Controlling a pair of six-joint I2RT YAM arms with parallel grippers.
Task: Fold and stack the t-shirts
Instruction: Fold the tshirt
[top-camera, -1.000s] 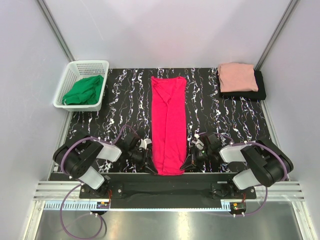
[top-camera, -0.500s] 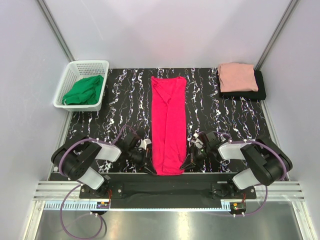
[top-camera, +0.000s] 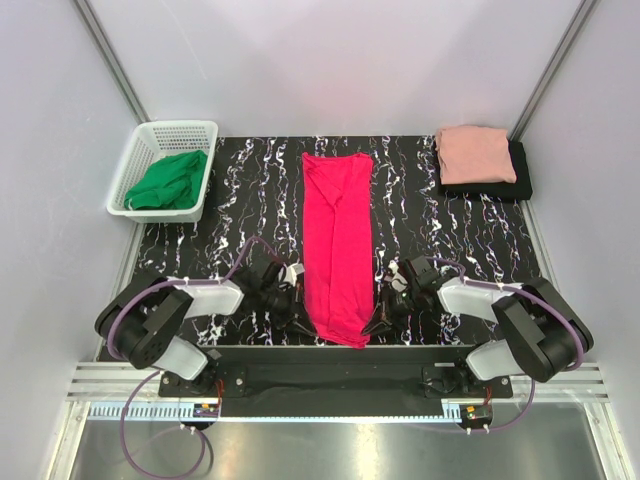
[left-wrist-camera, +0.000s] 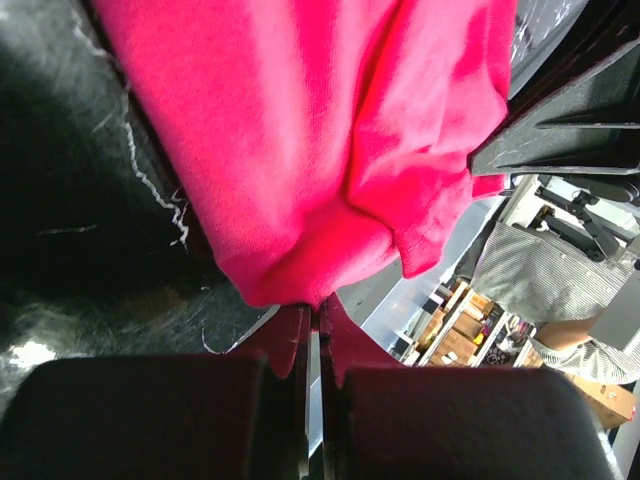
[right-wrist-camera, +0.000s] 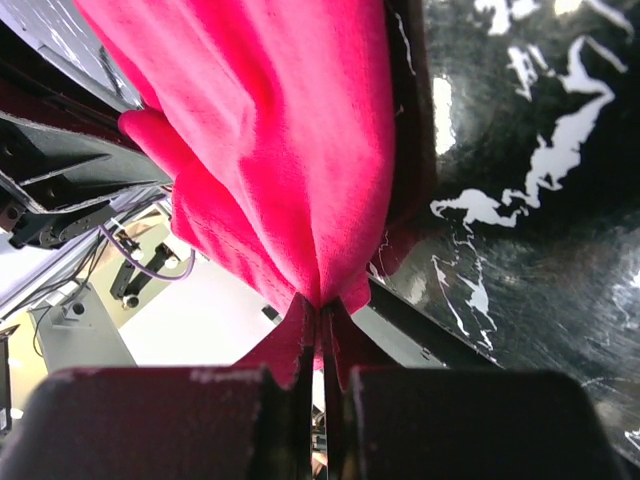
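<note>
The crimson-pink t-shirt (top-camera: 337, 240) lies as a long narrow strip down the middle of the black marbled table (top-camera: 450, 240). My left gripper (top-camera: 303, 322) is shut on its near left corner, the cloth (left-wrist-camera: 300, 150) bunched just past the fingertips. My right gripper (top-camera: 374, 322) is shut on the near right corner, where the cloth (right-wrist-camera: 270, 150) hangs in folds. The near hem is lifted a little off the table. The salmon-pink t-shirt (top-camera: 475, 153) lies folded on the folded black t-shirt (top-camera: 520, 175) at the far right corner.
A white plastic basket (top-camera: 150, 140) with a green garment (top-camera: 170, 182) stands at the far left. White walls with metal posts close in the back and sides. The table's near edge and a metal rail (top-camera: 330, 380) lie just on the near side of the grippers.
Both grippers have risen a little and lifted the shirt's near hem, which now bunches and curls upward between them.
</note>
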